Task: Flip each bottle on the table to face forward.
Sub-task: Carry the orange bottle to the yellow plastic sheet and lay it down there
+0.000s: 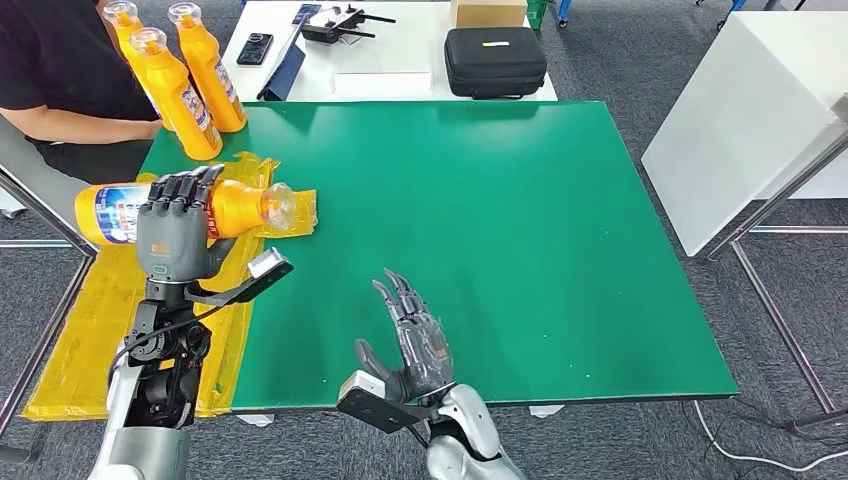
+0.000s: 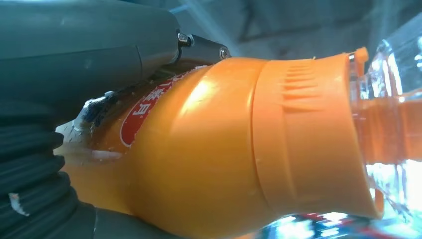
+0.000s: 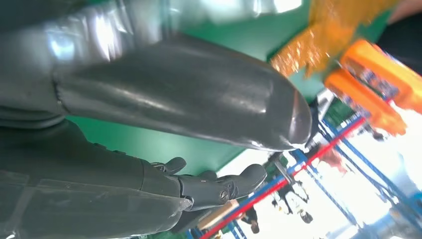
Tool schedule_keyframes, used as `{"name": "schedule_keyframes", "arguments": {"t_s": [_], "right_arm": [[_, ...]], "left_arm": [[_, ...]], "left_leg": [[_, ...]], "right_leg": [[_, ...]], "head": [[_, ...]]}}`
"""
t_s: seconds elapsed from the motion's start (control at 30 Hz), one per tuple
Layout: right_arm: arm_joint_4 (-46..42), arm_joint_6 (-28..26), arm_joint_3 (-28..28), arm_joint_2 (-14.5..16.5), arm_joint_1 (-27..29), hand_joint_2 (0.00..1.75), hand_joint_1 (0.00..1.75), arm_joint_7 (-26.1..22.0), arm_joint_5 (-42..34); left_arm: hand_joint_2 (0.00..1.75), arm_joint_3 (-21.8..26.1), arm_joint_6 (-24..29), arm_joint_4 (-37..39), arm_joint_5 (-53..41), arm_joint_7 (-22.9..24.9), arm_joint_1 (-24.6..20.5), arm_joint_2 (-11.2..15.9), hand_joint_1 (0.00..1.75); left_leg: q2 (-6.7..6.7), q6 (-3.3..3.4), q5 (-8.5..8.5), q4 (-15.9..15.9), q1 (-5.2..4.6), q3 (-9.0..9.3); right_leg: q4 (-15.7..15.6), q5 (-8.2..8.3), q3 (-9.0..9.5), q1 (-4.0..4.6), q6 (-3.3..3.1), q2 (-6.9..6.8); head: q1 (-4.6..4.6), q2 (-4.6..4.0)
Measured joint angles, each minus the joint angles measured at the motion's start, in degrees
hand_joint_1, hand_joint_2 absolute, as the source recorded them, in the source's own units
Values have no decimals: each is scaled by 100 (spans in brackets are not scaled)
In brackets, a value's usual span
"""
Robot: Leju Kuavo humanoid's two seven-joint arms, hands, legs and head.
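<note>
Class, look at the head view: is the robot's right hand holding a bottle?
No: the right hand hovers open over the green table, while the left hand grips the orange bottle.

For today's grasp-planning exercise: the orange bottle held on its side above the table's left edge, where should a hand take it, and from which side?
Grip the orange bottle around its wide labelled body, coming from above. It is held sideways in the air, so the rounded body faces upward and the neck narrows toward the clear cap, which offers less to hold. The left hand grips it this way now, fingers wrapped over the body; the right hand is open above the green table.
</note>
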Motion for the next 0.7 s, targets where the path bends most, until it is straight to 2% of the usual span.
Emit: {"name": "schedule_keyframes", "arguments": {"t_s": [0.07, 0.13, 0.23, 0.4, 0.7], "right_arm": [[-147, -16, -56, -50, 14, 0, 0, -84, -99], [-250, -24, -92, -87, 21, 0, 0, -120, -139], [-354, -26, -114, -127, 37, 0, 0, -129, -155], [-456, -72, -119, -174, 73, 0, 0, -181, -222], [-563, -80, -119, -197, 71, 0, 0, -184, -386]], "left_arm": [[175, -561, 0, 262, -40, 752, 7, 267, 175], [175, -1031, 1, 451, -60, 1042, 25, 474, 175], [175, -1461, 2, 632, -64, 1100, 38, 656, 175], [175, -1835, 2, 891, -59, 1175, 33, 803, 175], [175, -2319, 2, 2068, 441, 1132, -49, 695, 175]], "left_leg": [[-7, -1, 1, 0, 0, -2], [-12, -1, 2, 0, 1, -4], [-7, -1, 2, 0, -1, -5], [-6, 0, 1, 0, -6, -5], [-6, 0, 2, 0, -5, -5]], "right_leg": [[2, 0, 1, 0, -1, -4], [6, -1, 3, 0, -1, -8], [8, -1, 1, -4, -1, -2], [8, -1, -2, -7, 0, -1], [8, -1, -2, -7, 0, -1]], "head": [[1, 0], [4, 0], [3, 0], [2, 0], [2, 0]]}}
